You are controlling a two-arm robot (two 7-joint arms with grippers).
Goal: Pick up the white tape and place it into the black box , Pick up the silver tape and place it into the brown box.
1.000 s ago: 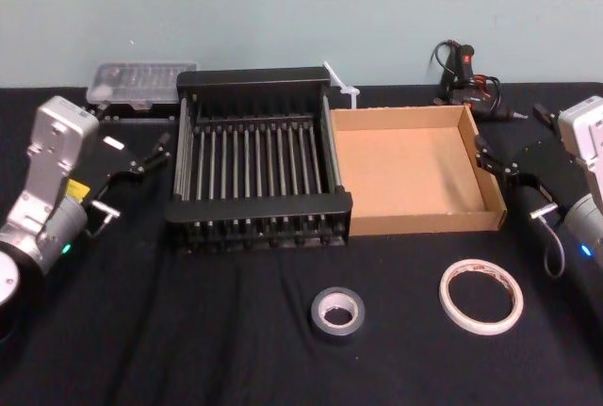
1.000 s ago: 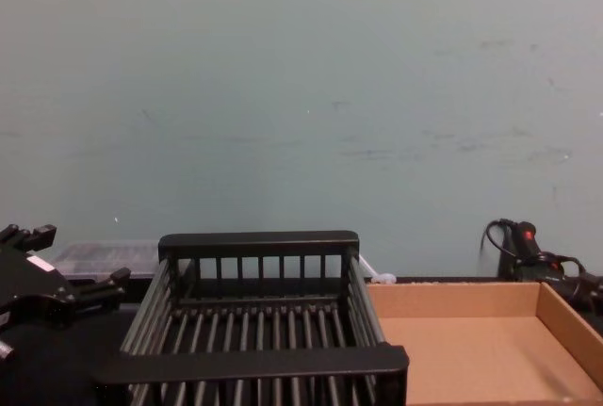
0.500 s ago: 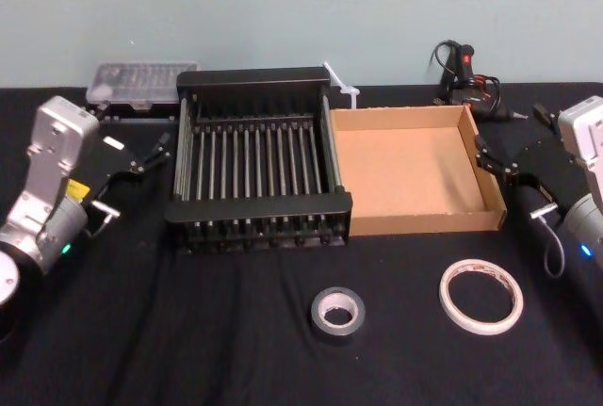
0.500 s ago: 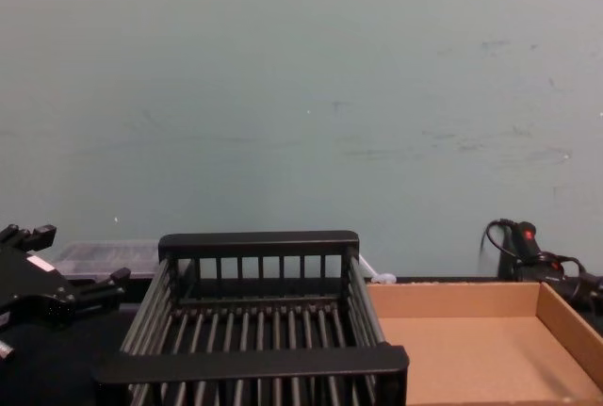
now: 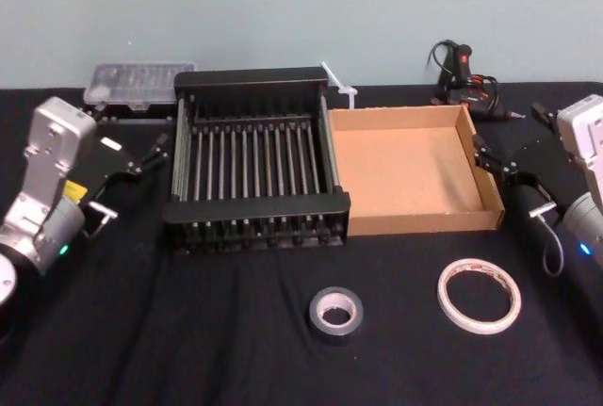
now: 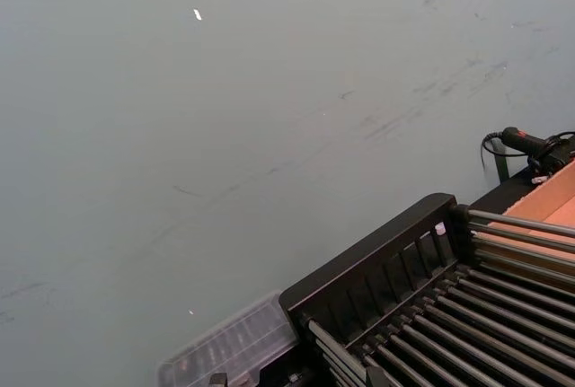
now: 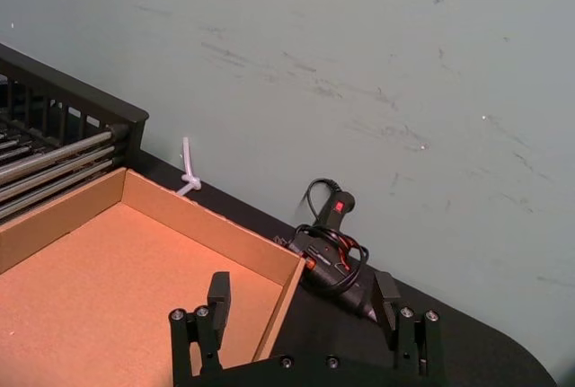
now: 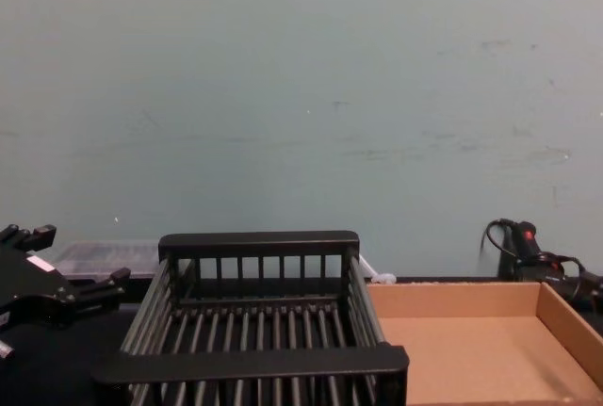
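Meanwhile we logged no change: white tape [image 5: 479, 294] and silver tape [image 5: 336, 313] stayed put; left claw [image 5: 141, 151] and right claw [image 5: 497, 156] remained parted.

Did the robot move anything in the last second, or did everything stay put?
Nothing visibly changed. The left gripper and right gripper hang open beside the black box and brown box, and the silver tape and white tape lie untouched on the table.
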